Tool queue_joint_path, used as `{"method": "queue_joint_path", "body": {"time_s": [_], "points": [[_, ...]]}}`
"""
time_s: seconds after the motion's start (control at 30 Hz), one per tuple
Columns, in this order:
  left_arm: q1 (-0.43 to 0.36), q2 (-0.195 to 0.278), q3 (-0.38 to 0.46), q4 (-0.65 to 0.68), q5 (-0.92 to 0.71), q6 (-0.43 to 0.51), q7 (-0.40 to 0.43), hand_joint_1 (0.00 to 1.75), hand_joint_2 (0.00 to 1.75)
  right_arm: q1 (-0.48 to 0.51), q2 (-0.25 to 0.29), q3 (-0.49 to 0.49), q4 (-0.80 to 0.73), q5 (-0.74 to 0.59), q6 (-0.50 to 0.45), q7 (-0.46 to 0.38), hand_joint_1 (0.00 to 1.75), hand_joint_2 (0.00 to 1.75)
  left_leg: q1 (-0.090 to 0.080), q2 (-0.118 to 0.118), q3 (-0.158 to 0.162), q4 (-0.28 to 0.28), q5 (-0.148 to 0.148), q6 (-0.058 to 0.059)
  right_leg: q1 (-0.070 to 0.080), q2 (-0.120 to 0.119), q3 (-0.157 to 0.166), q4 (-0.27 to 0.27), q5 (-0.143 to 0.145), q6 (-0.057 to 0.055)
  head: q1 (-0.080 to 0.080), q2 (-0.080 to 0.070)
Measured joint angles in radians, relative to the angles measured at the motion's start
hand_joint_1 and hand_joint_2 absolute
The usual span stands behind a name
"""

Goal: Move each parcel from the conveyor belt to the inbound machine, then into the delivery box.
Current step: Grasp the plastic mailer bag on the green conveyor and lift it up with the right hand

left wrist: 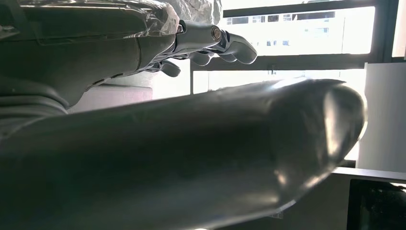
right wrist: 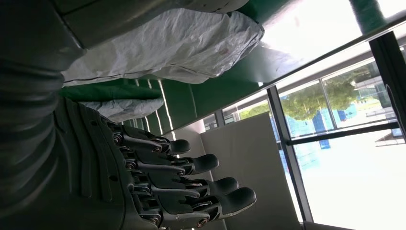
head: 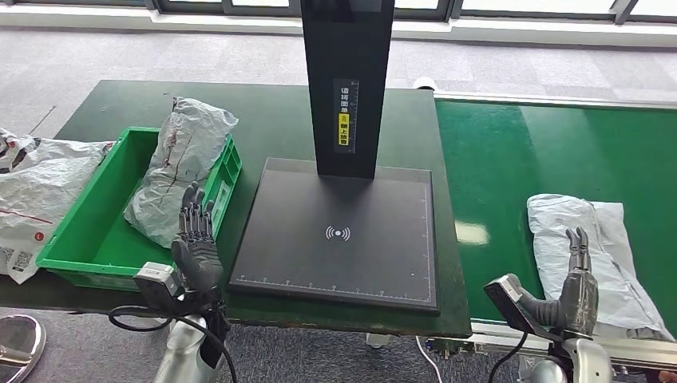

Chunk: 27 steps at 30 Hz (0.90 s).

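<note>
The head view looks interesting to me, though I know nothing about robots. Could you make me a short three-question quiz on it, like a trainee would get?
1. True or false: a parcel lies on the black scanner plate.
2. Which hand is nearest the white parcel on the conveyor belt? A) left hand B) right hand
3. Fill in: the grey parcel leans in the green ____.

Key: 1. False, the plate is bare. 2. B; the right hand hovers by it, fingers apart, holding nothing. 3. Bin; the parcel's top end rests over its far rim.
</note>
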<state>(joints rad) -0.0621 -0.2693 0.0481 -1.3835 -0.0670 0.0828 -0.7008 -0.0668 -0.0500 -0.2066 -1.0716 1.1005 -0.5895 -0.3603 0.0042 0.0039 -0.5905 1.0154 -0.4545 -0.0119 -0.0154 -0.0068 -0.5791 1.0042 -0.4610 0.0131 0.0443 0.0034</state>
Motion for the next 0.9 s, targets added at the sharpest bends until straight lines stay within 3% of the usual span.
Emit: {"method": "queue_joint_path", "body": {"time_s": [0.23,0.47,0.73,0.9], "points": [[0.018,0.0,0.0,-0.038,-0.018,0.019,0.0,0.0,0.0,-0.025,-0.042,-0.027,0.074,0.006,-0.005,0.009,0.0,1.75,0.0,0.0,0.0,0.0,0.0,0.0,0.0,0.0,0.0,0.0,0.0,0.0,0.0,0.0],[0.045,0.0,-0.021,-0.155,0.022,-0.062,-0.001,0.0,0.0,-0.087,-0.113,-0.083,0.248,0.018,0.001,0.026,0.0,1.75,0.0,-0.001,-0.001,0.0,0.0,0.0,-0.001,0.0,0.0,0.0,0.0,0.0,0.0,0.0],[0.039,0.002,-0.031,-0.156,0.047,-0.126,-0.001,0.0,0.0,-0.215,-0.223,-0.099,0.519,0.118,0.162,0.233,0.0,1.75,-0.001,0.0,-0.001,0.0,0.0,0.001,-0.001,0.0,-0.001,0.0,0.001,0.001,0.0,0.0],[0.033,0.002,-0.031,-0.141,0.045,-0.128,-0.001,0.0,0.0,-0.25,-0.265,-0.112,0.614,0.122,0.192,0.273,0.0,1.75,-0.001,0.0,-0.001,0.0,0.0,0.001,-0.001,0.0,-0.001,0.0,0.001,0.001,0.0,0.0]]}}
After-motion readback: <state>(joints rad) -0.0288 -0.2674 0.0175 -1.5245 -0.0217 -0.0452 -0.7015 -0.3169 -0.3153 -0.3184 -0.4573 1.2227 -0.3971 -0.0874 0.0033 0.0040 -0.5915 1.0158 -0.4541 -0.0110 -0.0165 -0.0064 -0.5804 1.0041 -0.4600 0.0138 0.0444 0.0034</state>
